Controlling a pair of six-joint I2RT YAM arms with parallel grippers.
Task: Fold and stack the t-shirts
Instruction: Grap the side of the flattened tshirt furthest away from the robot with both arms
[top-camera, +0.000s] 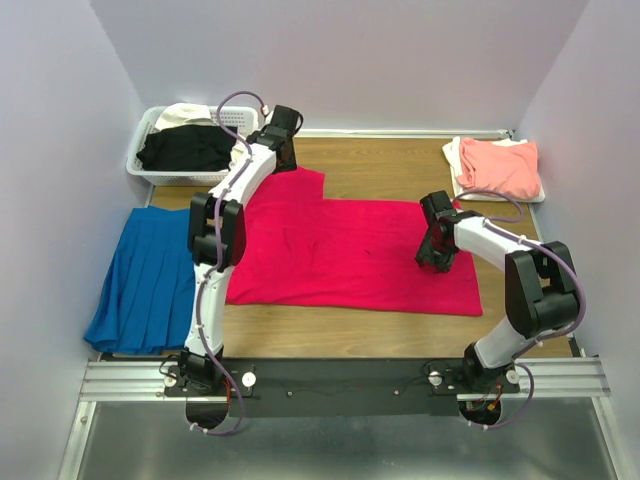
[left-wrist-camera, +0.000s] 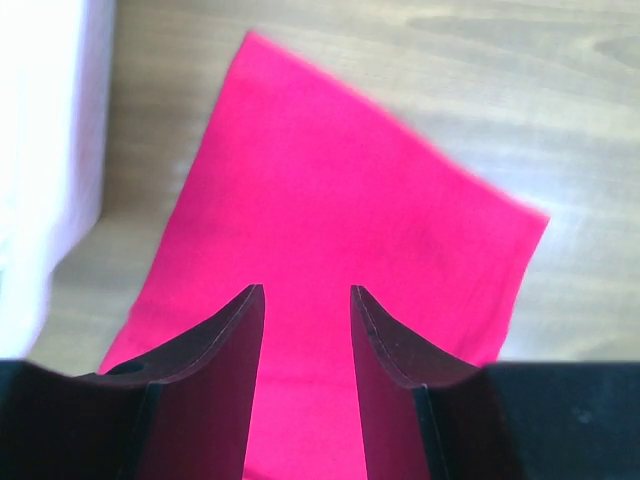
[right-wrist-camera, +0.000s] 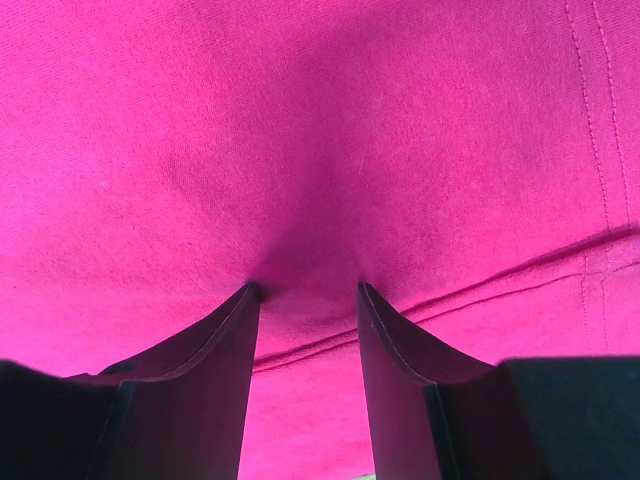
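Note:
A crimson-red t-shirt (top-camera: 350, 250) lies spread flat across the middle of the table. My left gripper (top-camera: 284, 160) hovers over its far left sleeve (left-wrist-camera: 340, 190), jaws open (left-wrist-camera: 307, 290) and nothing between them. My right gripper (top-camera: 434, 262) stands on the shirt's right part, near a stitched hem (right-wrist-camera: 500, 285). Its jaws are apart (right-wrist-camera: 307, 288), and both fingertips (right-wrist-camera: 250, 292) press into the red cloth, which dimples around them. At the back right, a folded salmon-pink t-shirt (top-camera: 500, 165) rests on a white one (top-camera: 455, 155). A black t-shirt (top-camera: 185, 150) and a cream one (top-camera: 190, 115) lie in the basket.
The white lattice basket (top-camera: 140, 152) stands at the back left corner. A blue pleated garment (top-camera: 145, 275) lies at the left edge, beside the left arm. Lavender walls close in the table on three sides. Bare wood (top-camera: 380, 165) shows behind the red shirt.

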